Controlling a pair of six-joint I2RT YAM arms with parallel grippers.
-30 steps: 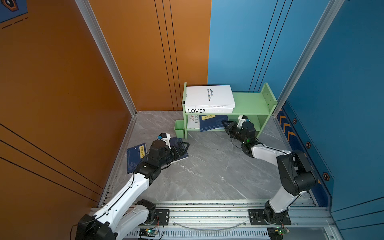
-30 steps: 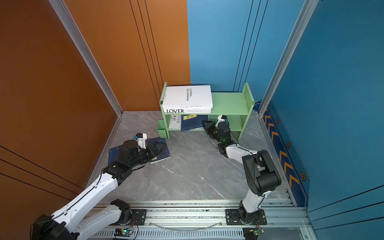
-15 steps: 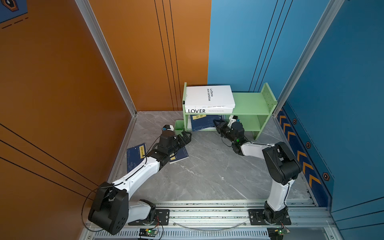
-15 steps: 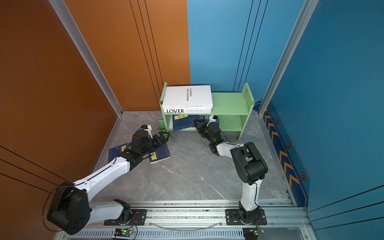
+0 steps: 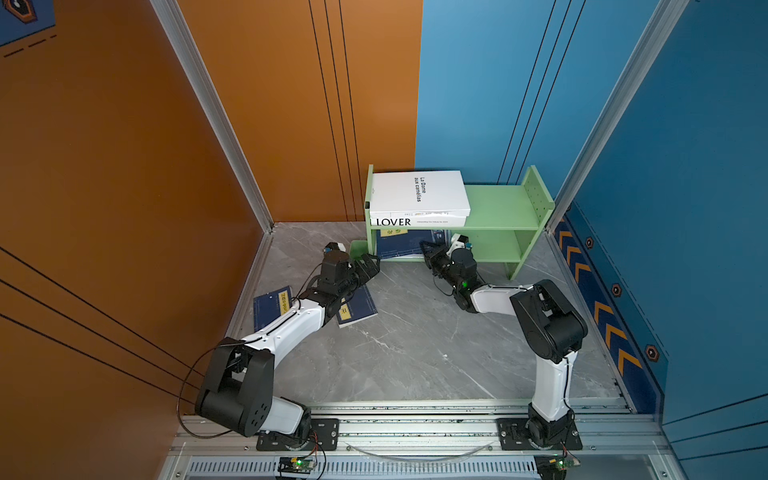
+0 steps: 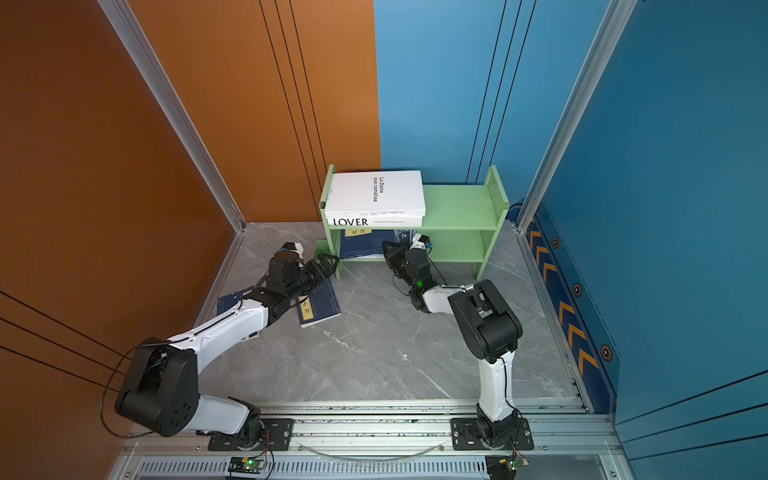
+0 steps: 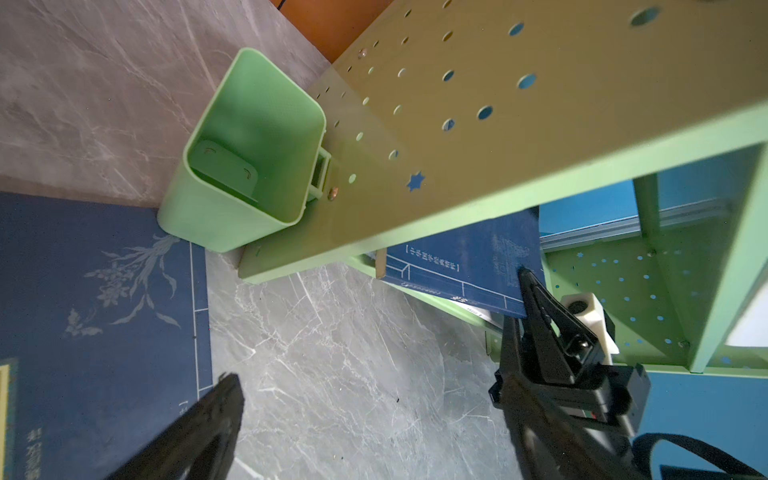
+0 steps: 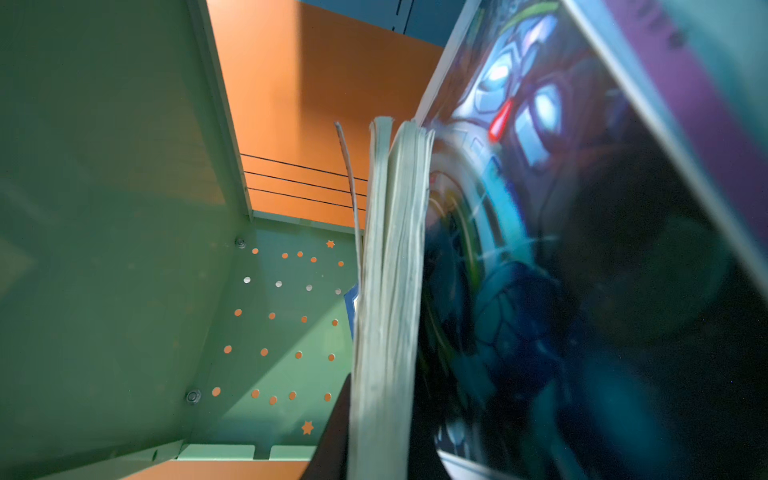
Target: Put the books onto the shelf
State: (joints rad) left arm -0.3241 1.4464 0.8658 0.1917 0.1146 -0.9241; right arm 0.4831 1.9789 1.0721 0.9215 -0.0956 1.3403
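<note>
Shelf [image 5: 498,203] – light green, two tiers, perforated side panels, green cup [image 7: 249,158] on its left panel. Two thick white books [image 5: 419,193] lie stacked at the left end of its top tier. Navy books [image 5: 405,245] and a teal picture magazine [image 8: 519,208] sit at the left end of its lower tier. Right hand [image 5: 428,250] narrow, tips on that stack – grip unclear. Left hand [image 5: 371,266] wide, empty, just left of the shelf over a navy book [image 5: 357,309]. Grey marbled bench [image 5: 415,340], orange and blue walls.

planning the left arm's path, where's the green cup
In both top views the green cup hangs outside the shelf's left side panel, just past the left gripper.
</note>
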